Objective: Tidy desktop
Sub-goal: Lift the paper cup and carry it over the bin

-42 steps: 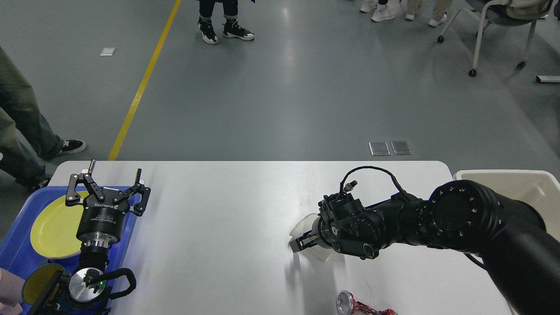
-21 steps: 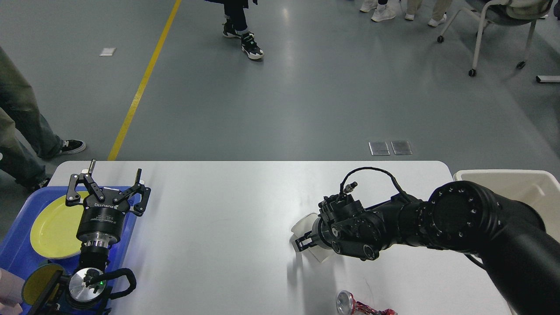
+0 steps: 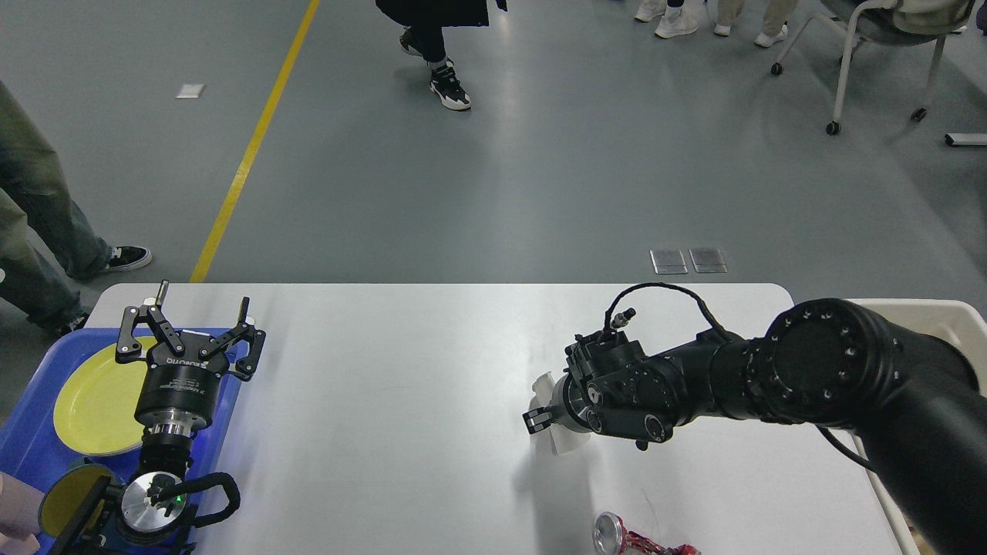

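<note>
The white desktop [image 3: 401, 385] fills the lower view. My right gripper [image 3: 540, 418] is over its right-middle, pointing left, shut on a crumpled white cup-like piece [image 3: 569, 441] that shows above and below the fingers. A crushed red and silver can [image 3: 617, 536] lies on the desktop near the front edge, below the right gripper. My left gripper [image 3: 197, 312] is open and empty, pointing away, above the right rim of the blue tray [image 3: 31, 439] at the desktop's left end.
A yellow plate [image 3: 92, 397] lies in the blue tray, with a yellow round dish [image 3: 65, 501] in front of it. A beige bin [image 3: 937, 320] stands off the desktop's right end, behind my right arm. People's legs and a chair stand on the floor beyond.
My right gripper has closed on the white piece and shifted a little right with it; the piece looks squeezed narrower. The left arm has not moved.
</note>
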